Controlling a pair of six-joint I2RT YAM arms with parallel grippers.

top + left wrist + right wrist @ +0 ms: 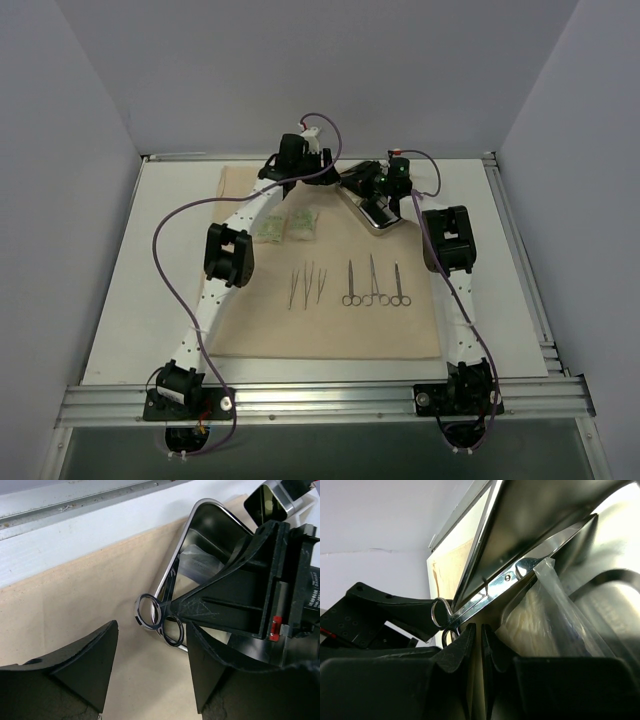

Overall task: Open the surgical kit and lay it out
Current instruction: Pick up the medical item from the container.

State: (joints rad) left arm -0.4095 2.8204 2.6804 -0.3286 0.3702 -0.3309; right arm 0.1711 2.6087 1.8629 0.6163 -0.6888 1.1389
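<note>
1. Left wrist view: silver ring-handled scissors [161, 621] overhang the rim of the shiny rectangular steel tray [215, 522], just ahead of the wide-open, empty left jaws; a clumsy closing could knock them onto the beige cloth wrap [90, 590] beneath.
2. That tray also holds a clear plastic packet of white gauze [545, 615], just beyond the right jaws.
3. Right jaws are nearly closed; whether they hold anything, I cannot tell.

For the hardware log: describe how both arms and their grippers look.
Left arm and right arm: white links dotted with small holes, black joint housings, looping purple cables. Fingers are matte black wedges; the right gripper carries a red tab.
</note>
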